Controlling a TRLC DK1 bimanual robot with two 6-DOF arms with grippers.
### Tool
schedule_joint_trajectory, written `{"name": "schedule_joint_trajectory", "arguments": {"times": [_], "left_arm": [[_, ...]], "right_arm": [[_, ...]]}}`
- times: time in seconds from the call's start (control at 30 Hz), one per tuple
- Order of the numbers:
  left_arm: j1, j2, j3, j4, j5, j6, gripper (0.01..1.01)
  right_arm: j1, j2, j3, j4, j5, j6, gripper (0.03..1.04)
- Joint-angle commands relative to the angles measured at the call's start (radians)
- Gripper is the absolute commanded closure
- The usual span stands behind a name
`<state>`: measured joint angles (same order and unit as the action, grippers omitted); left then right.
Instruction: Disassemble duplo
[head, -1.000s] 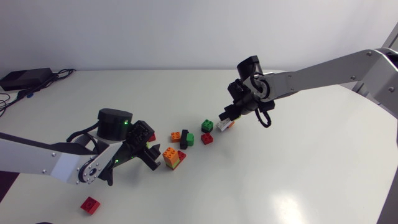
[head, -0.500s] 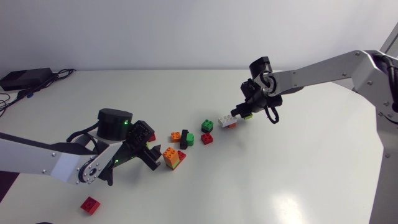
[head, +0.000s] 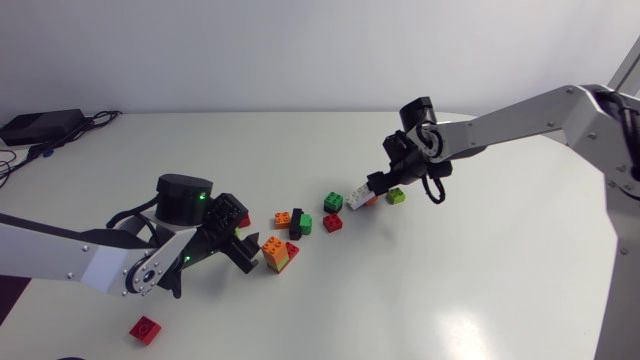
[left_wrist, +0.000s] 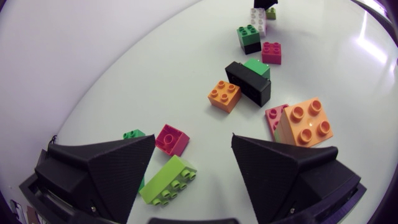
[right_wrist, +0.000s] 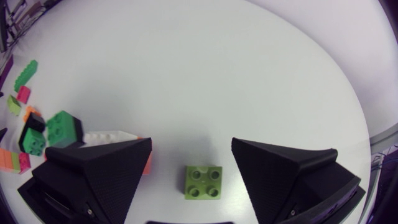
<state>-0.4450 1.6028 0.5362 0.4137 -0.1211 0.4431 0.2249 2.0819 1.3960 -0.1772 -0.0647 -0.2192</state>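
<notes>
Your right gripper (right_wrist: 191, 146) is spread wide and holds nothing. One lime square brick (right_wrist: 203, 181) lies flat on the worktop (right_wrist: 249, 74) between its fingers and touches neither. Just outside one finger sits one white brick (right_wrist: 111, 136) with an orange-red piece (right_wrist: 147, 163) at its near end. A little past that is one green-on-black stack (right_wrist: 59, 129). Your right arm (head: 520, 115) comes in stretched long from the side, with its wrist bent down so the gripper hangs over the bricks near the middle. Your left gripper (left_wrist: 194, 148) is just as wide apart, with nothing gripped. Nearest, between its fingers, lies one long lime brick (left_wrist: 166, 182), then one magenta brick (left_wrist: 172, 139). One small green piece (left_wrist: 132, 134) shows just beside one fingertip. At the other fingertip stands an orange square brick (left_wrist: 305, 121) on a lime brick on a pink-red brick (left_wrist: 273, 118); you cannot tell whether it touches the finger. Ahead of the gripper come a second orange brick (left_wrist: 224, 95), lying loose, and a black brick (left_wrist: 247, 87) with a green one on it. Farther ahead is one red square brick (left_wrist: 271, 52). Your left arm (head: 80, 258) lies low over the worktop, its wrist angled down toward the stack. One lone red brick (head: 146, 329) lies well behind the gripper, beside the arm.
</notes>
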Motion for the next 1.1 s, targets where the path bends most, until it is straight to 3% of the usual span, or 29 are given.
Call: {"name": "schedule_joint_trajectory", "arguments": {"times": [0.0,0.17,0.4,1.07], "left_arm": [[-0.001,-0.024,0.004,0.011,-0.009,-0.018,0.169],[-0.001,-0.026,0.004,0.011,-0.011,-0.018,0.169],[-0.004,-0.026,0.004,0.013,-0.011,-0.018,0.169],[-0.004,-0.029,0.001,0.013,-0.009,-0.015,0.169]], "right_arm": [[0.047,-0.125,-0.092,0.070,-0.046,-0.034,0.07],[0.131,-0.191,-0.167,0.128,-0.147,-0.074,0.07],[0.223,-0.117,-0.138,0.142,-0.150,-0.134,0.07],[0.228,0.006,-0.037,0.031,-0.150,-0.126,0.22]]}}
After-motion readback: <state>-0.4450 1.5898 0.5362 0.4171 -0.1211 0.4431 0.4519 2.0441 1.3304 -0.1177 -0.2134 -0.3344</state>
